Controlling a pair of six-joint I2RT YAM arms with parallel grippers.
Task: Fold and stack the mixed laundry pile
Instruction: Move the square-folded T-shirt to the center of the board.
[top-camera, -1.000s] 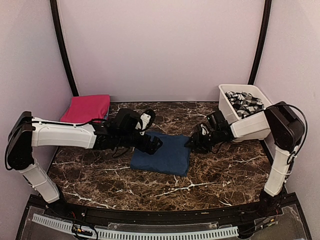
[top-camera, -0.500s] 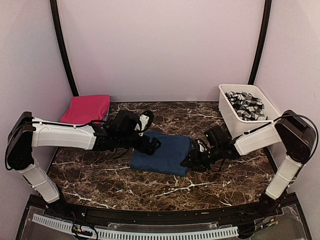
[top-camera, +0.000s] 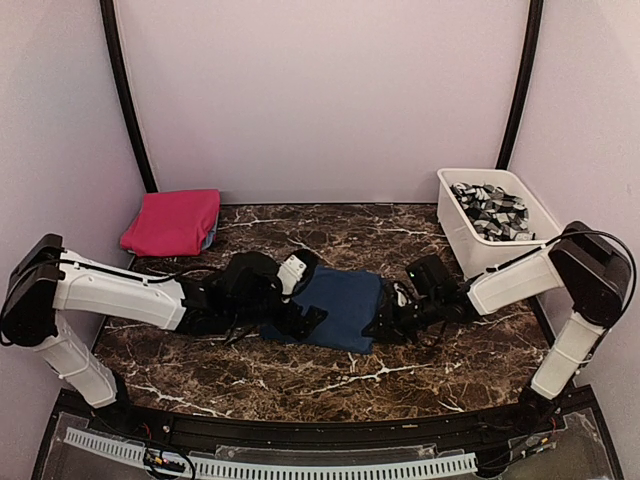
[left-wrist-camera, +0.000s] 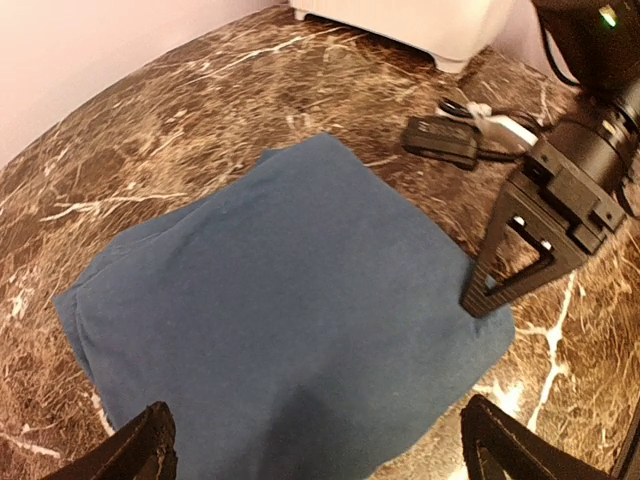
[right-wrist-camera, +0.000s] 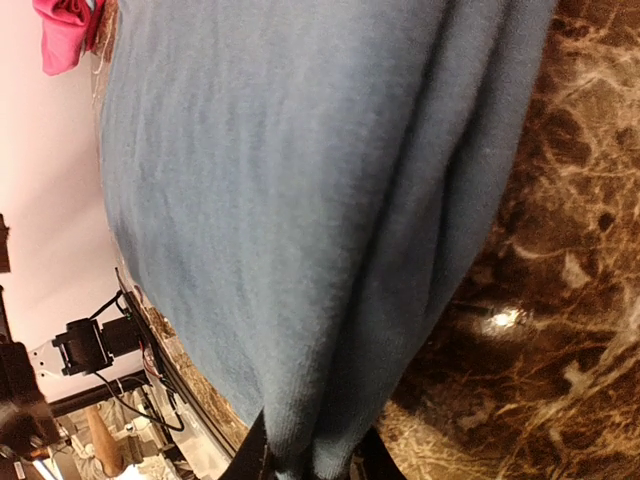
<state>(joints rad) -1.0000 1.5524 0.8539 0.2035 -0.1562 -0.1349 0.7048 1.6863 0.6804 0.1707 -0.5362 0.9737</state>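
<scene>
Down at the near side, the left gripper (left-wrist-camera: 320, 445) hangs low over the near-left edge of the dark navy-blue folded cloth garment (top-camera: 340, 300). Its jaws are spread wide, one finger out on either side of the wrist view, nothing between them but blue fabric below. The garment lies flat, a rough rectangle in the middle of the dark brown marble-patterned tabletop (top-camera: 400, 370).

Across on its right edge, the right gripper (right-wrist-camera: 308, 462) is right down at tabletop level. Its jaws are drawn narrow, and the wrist view shows the garment's rolled edge running down between the two fingertips: that's a pinch on the cloth. From the left wrist, one black finger (left-wrist-camera: 500, 280) sits touching the corner of the blue.

Further back on the left, the magenta-pink folded cloth garment (top-camera: 175, 220) lies by the rear wall, well apart from the blue one. Far right, the white rectangular plastic tub (top-camera: 470, 245) holds a crumpled grey-and-white patterned cloth (top-camera: 490, 208).
</scene>
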